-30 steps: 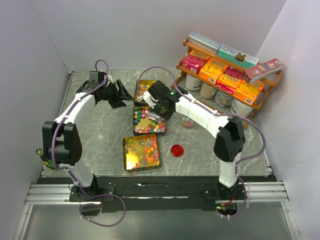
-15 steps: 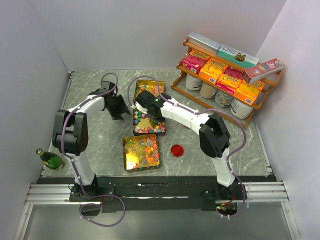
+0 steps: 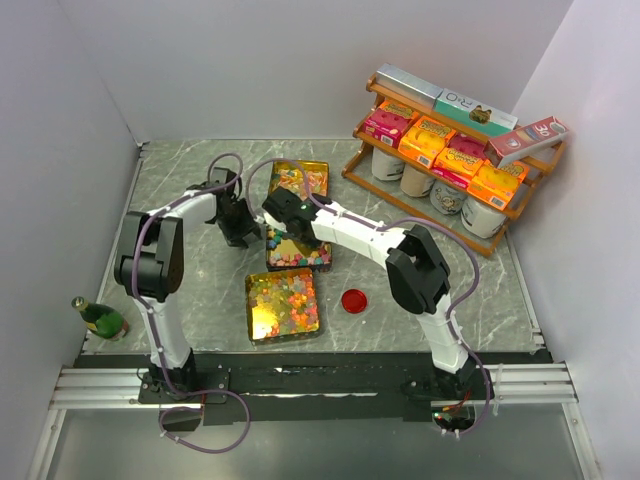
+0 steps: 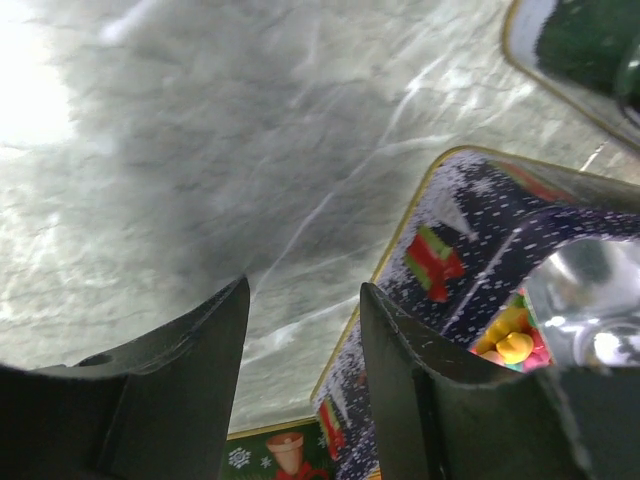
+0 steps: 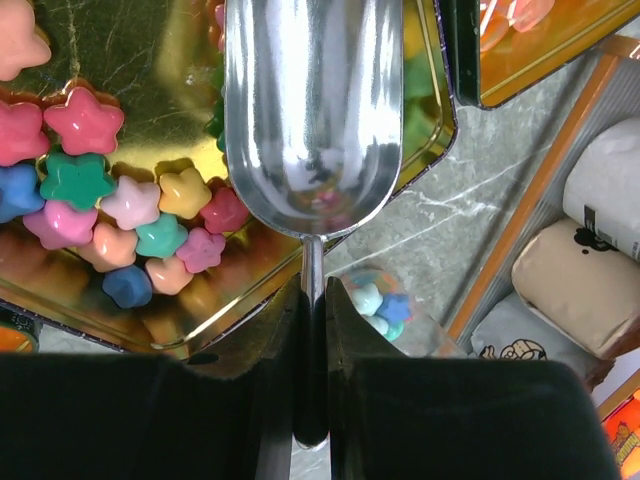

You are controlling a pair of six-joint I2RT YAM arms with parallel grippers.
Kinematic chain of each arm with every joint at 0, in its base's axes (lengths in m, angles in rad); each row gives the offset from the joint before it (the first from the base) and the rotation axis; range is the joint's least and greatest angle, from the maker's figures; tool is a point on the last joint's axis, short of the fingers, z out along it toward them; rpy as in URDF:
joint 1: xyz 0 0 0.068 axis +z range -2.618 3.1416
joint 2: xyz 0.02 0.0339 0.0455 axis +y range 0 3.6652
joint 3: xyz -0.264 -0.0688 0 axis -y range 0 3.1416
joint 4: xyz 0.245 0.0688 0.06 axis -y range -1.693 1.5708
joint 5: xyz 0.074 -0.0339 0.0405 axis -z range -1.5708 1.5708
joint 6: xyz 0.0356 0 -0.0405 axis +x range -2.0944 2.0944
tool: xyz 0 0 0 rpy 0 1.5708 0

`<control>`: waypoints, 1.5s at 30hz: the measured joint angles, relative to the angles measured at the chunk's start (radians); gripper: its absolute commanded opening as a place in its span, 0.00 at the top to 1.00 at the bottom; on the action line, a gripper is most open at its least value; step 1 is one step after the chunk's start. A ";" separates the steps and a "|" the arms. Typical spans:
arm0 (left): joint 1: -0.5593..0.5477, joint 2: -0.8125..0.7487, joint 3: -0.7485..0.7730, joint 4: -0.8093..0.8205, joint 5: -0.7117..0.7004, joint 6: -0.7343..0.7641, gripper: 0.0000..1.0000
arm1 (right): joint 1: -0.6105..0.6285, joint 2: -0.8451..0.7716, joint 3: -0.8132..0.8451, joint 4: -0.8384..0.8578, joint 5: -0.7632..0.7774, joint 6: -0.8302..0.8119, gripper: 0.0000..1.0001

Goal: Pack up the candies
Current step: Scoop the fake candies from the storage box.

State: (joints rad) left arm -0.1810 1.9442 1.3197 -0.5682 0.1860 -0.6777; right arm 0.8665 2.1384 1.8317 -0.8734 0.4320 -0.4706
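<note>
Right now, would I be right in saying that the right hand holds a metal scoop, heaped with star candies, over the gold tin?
Not quite: the scoop is empty. The right wrist view shows its shiny bowl bare, with only reflections in it. The rest holds: the right hand grips its handle over the gold tin, where the star candies lie.

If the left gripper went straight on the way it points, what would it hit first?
Probably the bare marble table: the left gripper points at it just beside the decorated tin. Its tin-side finger may graze the tin's wall; depth is unclear.
</note>
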 measured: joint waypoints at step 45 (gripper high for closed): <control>-0.045 0.037 0.048 0.003 0.008 0.001 0.52 | -0.164 0.159 0.240 -0.241 -0.670 0.325 1.00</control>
State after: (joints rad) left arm -0.2264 1.9812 1.3678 -0.5652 0.1944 -0.6765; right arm 0.7021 2.2974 2.0720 -1.1149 -0.2379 -0.1459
